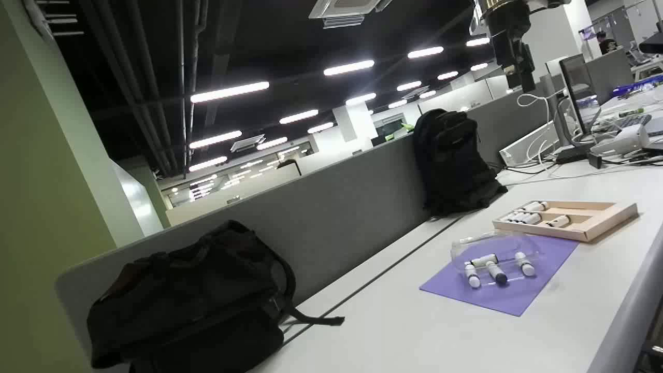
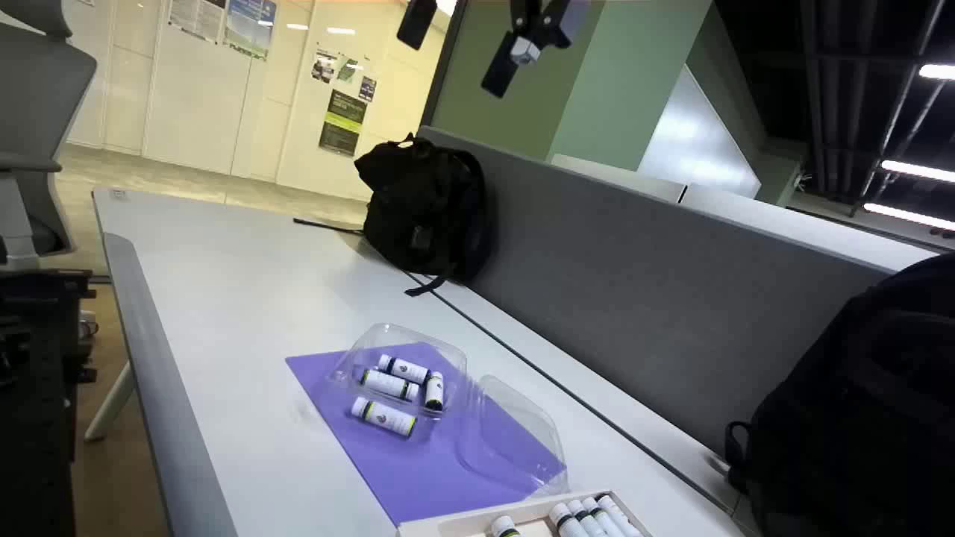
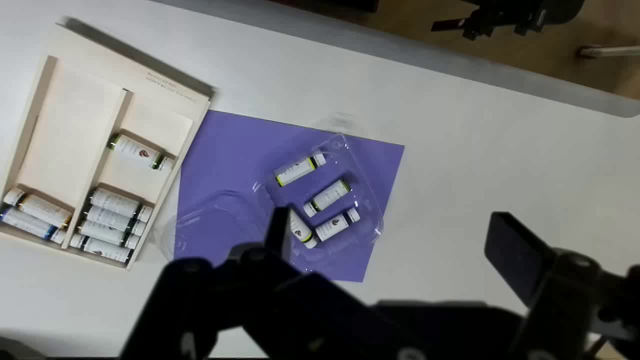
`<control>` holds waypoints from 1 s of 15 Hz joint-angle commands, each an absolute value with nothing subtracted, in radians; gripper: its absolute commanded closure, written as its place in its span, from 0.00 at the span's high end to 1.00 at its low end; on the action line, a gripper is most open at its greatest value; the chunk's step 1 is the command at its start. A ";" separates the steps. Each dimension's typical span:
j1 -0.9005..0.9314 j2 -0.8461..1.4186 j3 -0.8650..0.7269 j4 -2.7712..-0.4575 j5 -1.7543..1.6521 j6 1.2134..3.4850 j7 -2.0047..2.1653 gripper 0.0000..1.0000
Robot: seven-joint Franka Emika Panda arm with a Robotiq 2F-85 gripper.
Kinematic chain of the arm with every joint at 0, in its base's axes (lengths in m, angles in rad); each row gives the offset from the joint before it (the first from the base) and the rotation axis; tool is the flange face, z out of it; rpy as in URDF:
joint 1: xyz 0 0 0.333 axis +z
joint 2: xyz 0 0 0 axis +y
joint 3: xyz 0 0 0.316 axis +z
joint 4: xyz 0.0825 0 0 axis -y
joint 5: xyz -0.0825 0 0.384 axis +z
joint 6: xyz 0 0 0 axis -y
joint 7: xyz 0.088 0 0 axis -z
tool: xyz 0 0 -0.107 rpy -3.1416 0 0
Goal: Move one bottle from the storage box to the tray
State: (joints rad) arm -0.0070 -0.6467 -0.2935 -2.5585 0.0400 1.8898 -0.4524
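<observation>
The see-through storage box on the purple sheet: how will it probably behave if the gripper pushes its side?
The storage box would probably flex, because its clear walls look thin. It may slide, since nothing visible fixes it to the purple sheet. The bottles inside could roll, being round and lying on their sides.

A grey partition (image 1: 357,207) runs along the white desk (image 1: 393,331); lit strip lamps (image 1: 230,91) line the dark ceiling (image 1: 290,46), a green wall (image 1: 46,207) stands beyond, and posters (image 2: 343,123) hang on a pale wall (image 2: 201,97).
</observation>
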 commanded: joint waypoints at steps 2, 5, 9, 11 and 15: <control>-0.023 -0.643 -0.280 -2.557 0.049 1.888 -0.460 1.00; -0.023 -0.643 -0.280 -2.557 0.049 1.888 -0.461 1.00; -0.014 -0.616 -0.283 -2.545 0.047 1.913 -0.477 1.00; 0.018 -0.534 -0.293 -2.522 0.060 2.037 -0.535 1.00; 0.121 -0.290 -0.308 -2.461 0.091 2.325 -0.699 1.00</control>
State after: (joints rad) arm 0.0450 -0.4871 -0.2917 -2.5483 0.0631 2.1975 -0.5996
